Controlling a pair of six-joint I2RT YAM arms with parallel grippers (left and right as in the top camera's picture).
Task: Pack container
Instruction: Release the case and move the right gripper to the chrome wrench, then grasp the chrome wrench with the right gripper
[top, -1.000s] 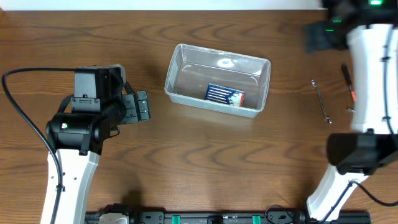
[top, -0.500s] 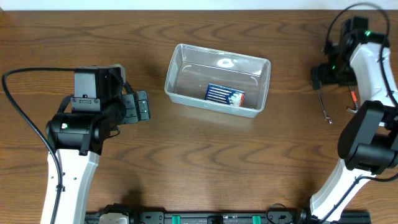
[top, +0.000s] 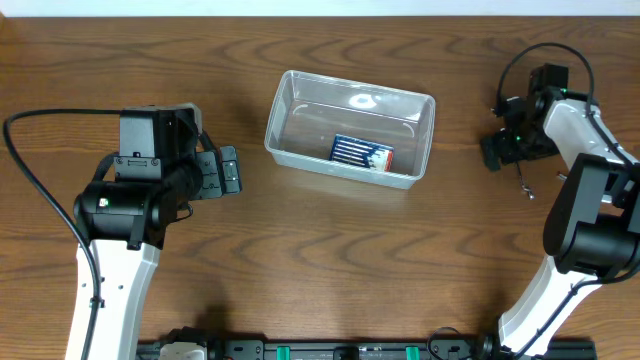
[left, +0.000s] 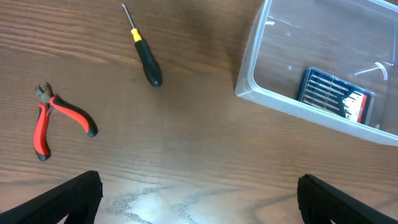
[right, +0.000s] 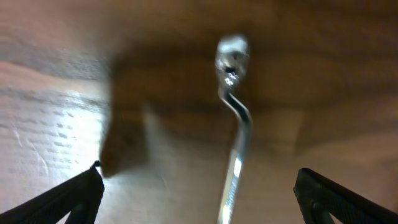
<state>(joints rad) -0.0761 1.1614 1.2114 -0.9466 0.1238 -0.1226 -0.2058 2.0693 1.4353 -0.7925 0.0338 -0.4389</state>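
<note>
The clear plastic container (top: 278, 110) stands at the table's middle with a small blue drill-bit case (top: 361, 153) lying inside. My left gripper (top: 226, 172) is open to the container's left, fingers pointing down at the table. In the left wrist view the container (left: 273, 102) and the case (left: 336, 94) are at upper right, and the gripper (left: 199, 208) holds nothing. My right gripper (top: 497, 150) is open and low over a silver wrench (top: 523, 182) at the right. The wrench (right: 236, 130) lies between the wide-apart fingers, untouched.
A black-and-yellow screwdriver (left: 144, 55) and red-handled pliers (left: 53, 118) lie on the wood ahead of the left gripper; the left arm hides them in the overhead view. The right arm (top: 590, 200) curves over the table's right edge.
The right arm has swung down and to the left, bringing its open gripper down over the wrench. The left arm has not moved.
</note>
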